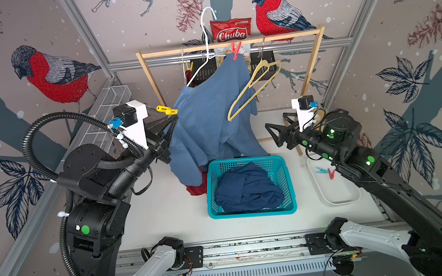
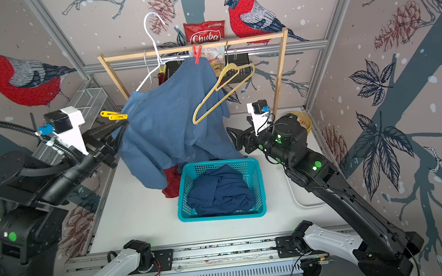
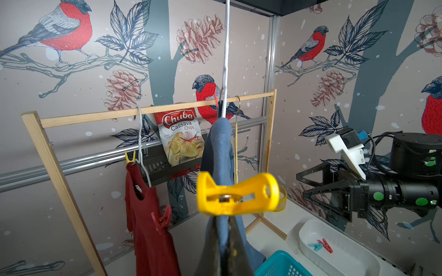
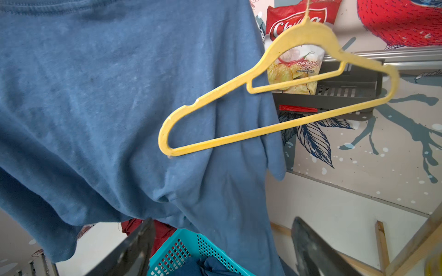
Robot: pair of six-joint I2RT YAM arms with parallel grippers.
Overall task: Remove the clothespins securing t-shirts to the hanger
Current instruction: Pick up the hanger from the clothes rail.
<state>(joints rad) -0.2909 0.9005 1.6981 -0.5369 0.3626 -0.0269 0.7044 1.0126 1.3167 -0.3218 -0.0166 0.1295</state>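
Medium blue t-shirt [image 1: 213, 123] spread wide on a white hanger [image 1: 205, 35], red clothespin [image 1: 236, 51] on its top corner, yellow clothespin [image 1: 167, 110] on the stretched edge just above the left end effector [image 3: 223, 239] pinching that cloth. Dark red t-shirt [image 3: 148, 227] hanging behind, second yellow clothespin [image 3: 130, 156] at its shoulder, second red clothespin [image 3: 162, 218] lower down; navy t-shirt [image 1: 247, 188] crumpled in the teal basket [image 1: 288, 187]; light blue clothespin [image 1: 321, 170] and third red clothespin [image 1: 331, 173] together in the white tray [image 1: 341, 190].
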